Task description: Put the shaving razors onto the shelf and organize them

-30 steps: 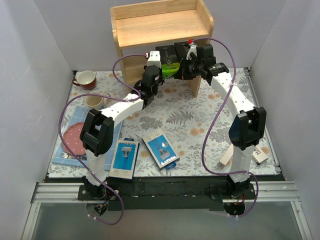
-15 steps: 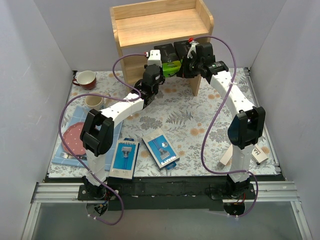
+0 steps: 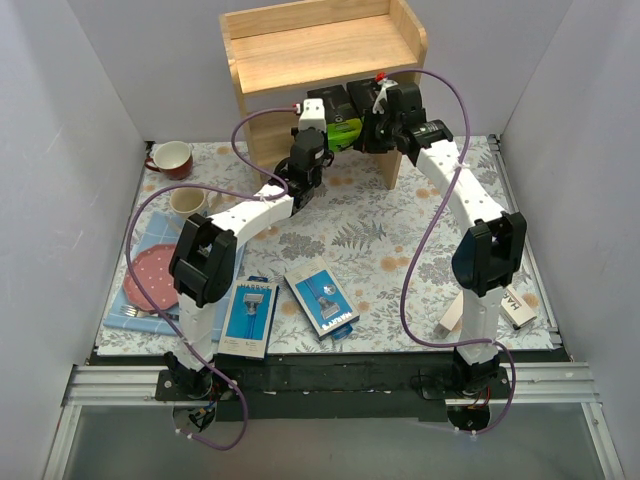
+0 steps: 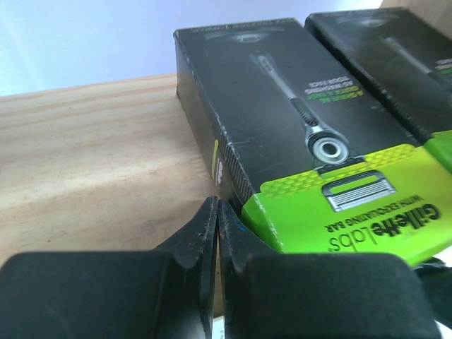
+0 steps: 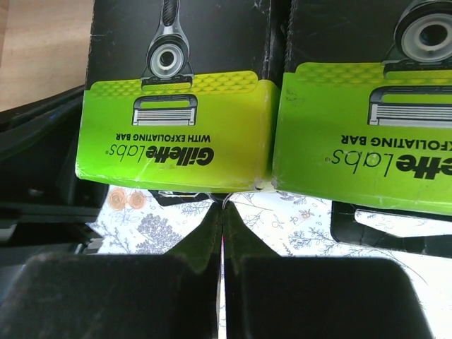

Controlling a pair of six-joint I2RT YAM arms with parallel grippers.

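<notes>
A first black cardboard razor box with a lime-green end (image 4: 282, 120) and a second black box of the same kind (image 4: 385, 49) lie flat on the lower tier of the light natural-wood two-tier shelf (image 3: 320, 50). They sit side by side, touching along their long edges, green ends toward the arms. The left tool (image 4: 217, 205) is closed with nothing between its fingers, its tips right at the outer front corner of the first box. The right tool (image 5: 223, 201) is likewise closed and empty, its tips just below the seam where the two green ends meet. The step in hand appears to be squaring this pair with closed tips, not carrying anything. In the right wrist view the floral tabletop (image 3: 380, 240) shows directly beneath the green ends, so the boxes probably overhang the front of the tier a little. The next move likely calls for a short, even push straight inward from both sides, gentle enough not to skew one box against the other. Four packs remain on the tabletop: two flat blue razor-picture packs (image 3: 249, 315) (image 3: 322, 302) near the left arm's base and two slim white and beige boxes (image 3: 452, 318) (image 3: 521, 305) beside the right arm's base. Each will need a tool drawn back, opened and lowered over it.
</notes>
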